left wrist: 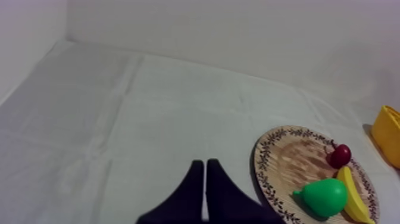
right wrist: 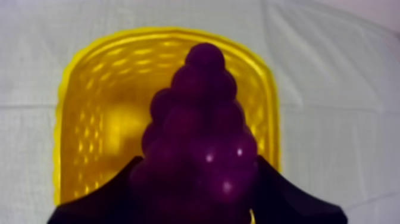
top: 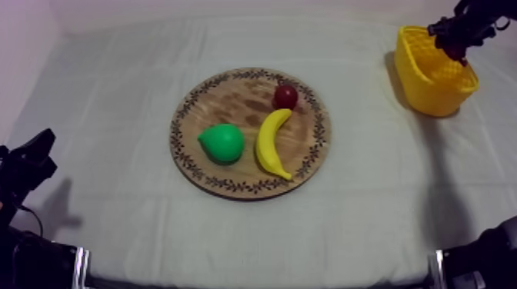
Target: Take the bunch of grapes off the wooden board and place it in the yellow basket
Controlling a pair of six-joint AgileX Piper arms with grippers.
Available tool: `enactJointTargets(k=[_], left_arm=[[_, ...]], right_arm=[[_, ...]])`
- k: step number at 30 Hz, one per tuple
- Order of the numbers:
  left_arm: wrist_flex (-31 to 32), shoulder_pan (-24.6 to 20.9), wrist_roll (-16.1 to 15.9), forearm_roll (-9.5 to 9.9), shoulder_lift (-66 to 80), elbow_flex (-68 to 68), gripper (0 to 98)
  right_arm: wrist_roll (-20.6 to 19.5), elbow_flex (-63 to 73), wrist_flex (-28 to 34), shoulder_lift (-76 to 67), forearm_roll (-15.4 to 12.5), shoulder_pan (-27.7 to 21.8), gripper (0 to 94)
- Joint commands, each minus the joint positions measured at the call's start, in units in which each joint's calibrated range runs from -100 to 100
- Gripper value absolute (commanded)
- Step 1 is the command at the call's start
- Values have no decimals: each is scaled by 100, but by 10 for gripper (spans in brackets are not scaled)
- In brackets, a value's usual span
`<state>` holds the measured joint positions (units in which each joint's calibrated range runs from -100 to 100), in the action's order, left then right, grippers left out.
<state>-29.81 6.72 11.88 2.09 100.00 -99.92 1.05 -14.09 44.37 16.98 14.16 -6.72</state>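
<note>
- Three toy fruits on the round wooden board (top: 231, 96): a green pear (top: 221, 143), a banana (top: 271, 143) just beside it, and a small red fruit (top: 286, 96) near the far rim by the banana's tip. No grapes among them.
- In the right wrist view, the dark purple bunch of grapes (right wrist: 199, 137) gripped by the right claw (top: 455, 38), with black fingers (right wrist: 101, 199) pressed against either side of the cluster.
- Held over the yellow basket (top: 442, 96) at the far right corner of the surface (top: 115, 115). Directly beneath the bunch, the basket's open mouth and woven floor, with yellow rim all around it.
- No contact with the basket as far as visible. Height above it hard to judge.
- Idle left claw (left wrist: 204, 173) closed on nothing, fingers together in a narrow wedge. Low at the near left of the surface, well apart from the board.
- Progress, as a judgement: pick-up done, carry across done, bunch lined up over the target.
- Left to do: lower a little if needed, open the claw, drop the grapes inside, pull the arm clear.
- Risk: probably slight, given the wide mouth and the bunch roughly centred over it. Small chance of catching the rim on release.
</note>
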Motion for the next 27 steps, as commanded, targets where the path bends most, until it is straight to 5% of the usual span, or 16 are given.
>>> enactJointTargets(k=[1, 6, 12, 20, 27], left_arm=[[-2, -3, 1, -2, 0, 3, 1], [-2, -3, 1, -2, 0, 3, 1], [-2, -3, 1, -2, 0, 3, 1], [-2, -3, 1, -2, 0, 3, 1], [-2, -3, 1, -2, 0, 3, 1]], right_arm=[[204, 60, 27, 141, -160, -13, 178], [798, 207, 57, 441, -621, -69, 229], [1100, 290, 19, 622, -820, -72, 385], [953, 253, -189, 631, -650, -45, 547], [687, 281, -330, 487, -441, -115, 599]])
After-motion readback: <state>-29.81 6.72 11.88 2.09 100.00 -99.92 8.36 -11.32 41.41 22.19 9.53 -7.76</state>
